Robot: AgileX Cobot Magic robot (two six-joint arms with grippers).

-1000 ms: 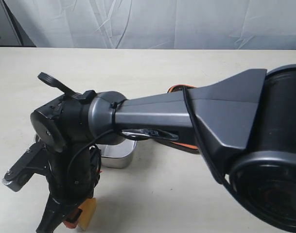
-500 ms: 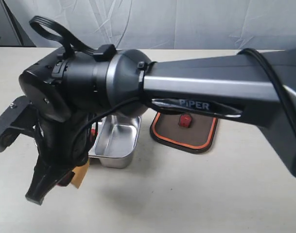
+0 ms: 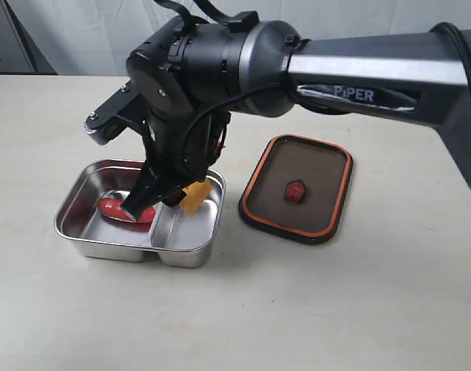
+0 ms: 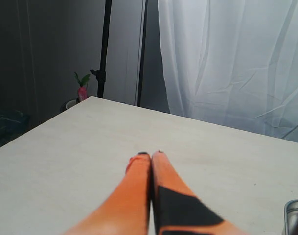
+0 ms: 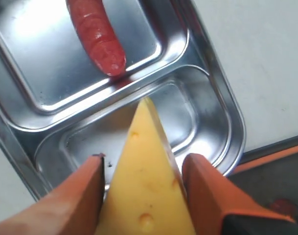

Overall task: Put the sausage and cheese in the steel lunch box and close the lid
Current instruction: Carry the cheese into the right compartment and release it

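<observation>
The steel lunch box (image 3: pixel 104 249) stands on the table left of centre. The dark-red sausage (image 3: pixel 110 207) lies in its left compartment. My right gripper (image 3: pixel 162 202) reaches across over the box, shut on the yellow cheese (image 3: pixel 195 198). In the right wrist view the cheese (image 5: pixel 149 186) hangs wedged between the orange fingers (image 5: pixel 85 196) of the gripper (image 5: pixel 145 161), above the empty compartment of the box (image 5: pixel 222 103), with the sausage (image 5: pixel 97 36) beyond the divider. The lid (image 3: pixel 320 178) lies flat to the right of the box, its knob (image 3: pixel 295 191) facing up. My left gripper (image 4: pixel 151 154) is shut and empty, out of the exterior view.
A white curtain hangs behind the table's far edge. The right arm's long dark link (image 3: pixel 374 69) spans the upper scene. In the left wrist view a black stand pole (image 4: pixel 105 49) and a small plant (image 4: pixel 82 88) stand beyond the table corner.
My right arm has swung up and rightward from the table in front of the box, carrying the cheese over it. The box, sausage and lid are now uncovered.
</observation>
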